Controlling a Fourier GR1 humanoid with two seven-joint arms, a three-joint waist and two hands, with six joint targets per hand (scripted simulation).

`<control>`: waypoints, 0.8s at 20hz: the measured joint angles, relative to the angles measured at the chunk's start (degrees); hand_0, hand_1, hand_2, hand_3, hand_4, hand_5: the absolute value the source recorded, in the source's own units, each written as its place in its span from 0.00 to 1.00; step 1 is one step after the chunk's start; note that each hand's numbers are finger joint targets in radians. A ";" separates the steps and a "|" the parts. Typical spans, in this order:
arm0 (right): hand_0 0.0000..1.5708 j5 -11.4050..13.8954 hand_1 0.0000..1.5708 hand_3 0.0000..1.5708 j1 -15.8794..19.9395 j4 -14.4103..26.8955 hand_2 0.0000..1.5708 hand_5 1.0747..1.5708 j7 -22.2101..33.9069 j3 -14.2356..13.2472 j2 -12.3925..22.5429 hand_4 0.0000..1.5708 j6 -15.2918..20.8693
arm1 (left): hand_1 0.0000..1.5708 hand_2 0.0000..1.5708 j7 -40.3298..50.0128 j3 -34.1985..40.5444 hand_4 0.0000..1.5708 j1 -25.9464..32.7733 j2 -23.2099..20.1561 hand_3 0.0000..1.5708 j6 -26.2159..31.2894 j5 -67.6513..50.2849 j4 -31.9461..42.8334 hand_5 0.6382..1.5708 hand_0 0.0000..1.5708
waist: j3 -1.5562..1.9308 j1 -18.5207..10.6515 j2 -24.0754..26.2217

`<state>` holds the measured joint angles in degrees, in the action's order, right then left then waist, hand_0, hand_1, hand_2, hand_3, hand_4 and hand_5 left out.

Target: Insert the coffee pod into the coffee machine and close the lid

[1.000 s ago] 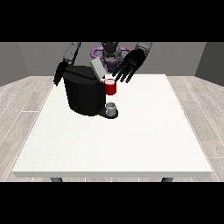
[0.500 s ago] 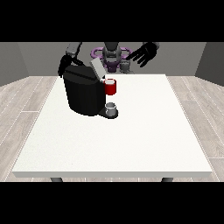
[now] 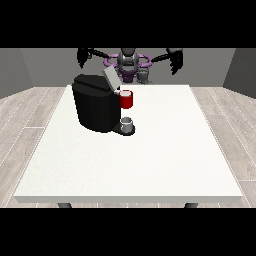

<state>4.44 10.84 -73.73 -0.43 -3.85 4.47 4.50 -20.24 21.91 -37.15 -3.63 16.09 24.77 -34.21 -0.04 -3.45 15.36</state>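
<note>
Hands are hanging raised at the far edge of the white counter (image 3: 150, 165), one on each side of the robot's torso (image 3: 128, 64). At the view's left, the hand (image 3: 84, 56) is sitting up around eleven o'clock from the coffee machine (image 3: 97, 106), well apart from it, and whether its fingers are open or curled I cannot tell. The black coffee machine is standing on the counter's far left part, its grey lid (image 3: 111, 78) tilting upward at the machine's one o'clock corner. A red thing at the machine (image 3: 127, 99) is showing at its three o'clock side, just beneath the lid. Directly below that, at the machine's foot, a grey thing (image 3: 127, 123) is resting on the black base; whether it is the pod I cannot tell. At the view's right, the other hand (image 3: 175, 60) is hovering clear of the counter with its fingers hanging down, holding nothing.
</note>
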 measured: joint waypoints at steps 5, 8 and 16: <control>0.00 0.74 0.00 0.00 2.06 -1.00 0.00 1.00 0.38 0.38 2.97 0.05 -2.48 | 0.00 0.00 1.58 -1.19 0.25 4.06 2.25 0.00 0.96 -2.11 -2.68 1.00 0.00 | 0.04 -3.50 1.45; 0.00 0.26 0.00 0.00 4.46 -0.07 0.00 1.00 1.47 -1.03 4.56 0.00 -3.15 | 0.00 0.00 3.79 -2.28 0.27 4.91 2.87 0.00 1.63 -5.36 -5.47 1.00 0.00 | 0.05 -5.11 1.09; 0.00 -3.82 0.00 0.00 11.71 3.34 0.00 1.00 5.58 -5.33 5.69 0.12 -3.72 | 0.00 0.00 4.88 -6.62 0.23 9.77 2.96 0.00 2.47 -9.49 -14.64 1.00 0.00 | 0.06 -7.68 -3.56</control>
<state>0.62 22.55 -70.39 5.15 -9.18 10.16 0.78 -15.36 15.30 -27.38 -0.67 18.56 15.28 -48.86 0.02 -11.13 11.80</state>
